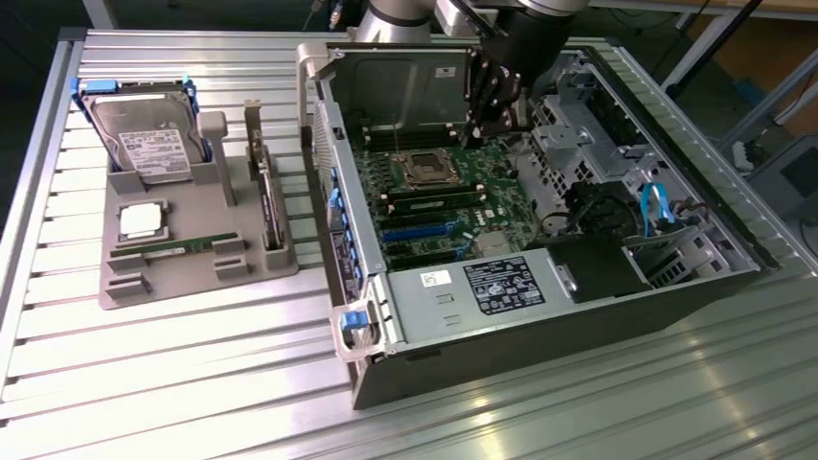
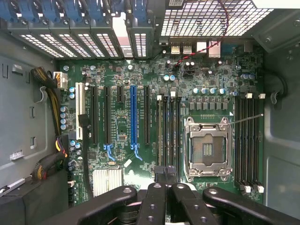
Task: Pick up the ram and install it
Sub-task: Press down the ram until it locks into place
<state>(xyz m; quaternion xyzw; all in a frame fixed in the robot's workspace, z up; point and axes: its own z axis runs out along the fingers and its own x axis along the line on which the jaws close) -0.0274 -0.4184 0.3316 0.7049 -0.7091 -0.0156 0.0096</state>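
The ram (image 1: 179, 247) is a thin green stick lying flat in the front part of the grey parts tray (image 1: 128, 287), on the exterior view's left. My gripper (image 1: 496, 120) hangs inside the open computer case (image 1: 537, 316), above the motherboard (image 1: 447, 192) and well away from the tray. In the wrist view the black fingers (image 2: 154, 197) are shut together, with nothing visibly held, over the board beside the black memory slots (image 2: 168, 131) and the bare processor socket (image 2: 206, 147). More memory slots (image 2: 248, 140) run on the other side of the socket.
The tray also holds a hard drive (image 1: 147, 144), a square silver processor chip (image 1: 141, 220) and an upright expansion card (image 1: 268, 206). Inside the case are a raised metal cage (image 1: 397, 86), a silver-grey power supply (image 1: 511, 283) and blue cables (image 1: 654, 206). Slatted aluminium table (image 1: 192, 383) lies all around.
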